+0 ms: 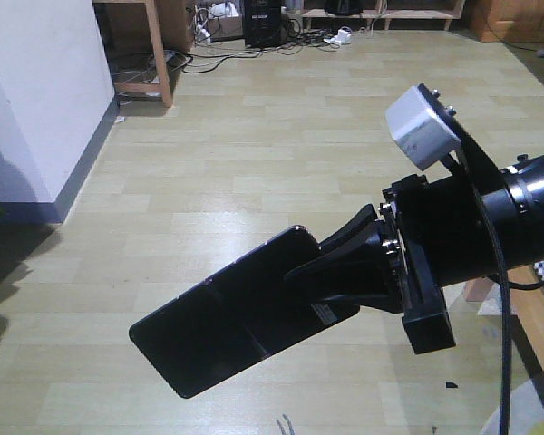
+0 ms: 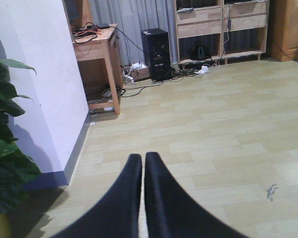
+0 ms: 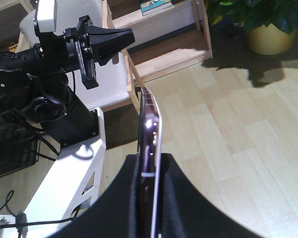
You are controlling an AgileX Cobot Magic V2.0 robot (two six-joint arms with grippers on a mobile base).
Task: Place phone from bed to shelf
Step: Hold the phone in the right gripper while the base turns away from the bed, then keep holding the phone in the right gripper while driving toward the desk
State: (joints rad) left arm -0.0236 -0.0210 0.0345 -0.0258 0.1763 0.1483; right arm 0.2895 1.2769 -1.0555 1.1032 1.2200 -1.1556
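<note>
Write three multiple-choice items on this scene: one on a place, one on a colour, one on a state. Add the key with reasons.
1. Where is the phone?
A. on the desk
B. in the right claw
C. on the floor

2. What colour is the phone's face?
A. white
B. black
C. red

3. How is the left claw?
A. shut, empty
B. wide open
C. shut on a cable

Key:
1 B: the right wrist view shows the phone's edge clamped between its fingers.
2 B: the front view shows a glossy black face.
3 A: the left wrist view shows its fingers close together with nothing between them.
</note>
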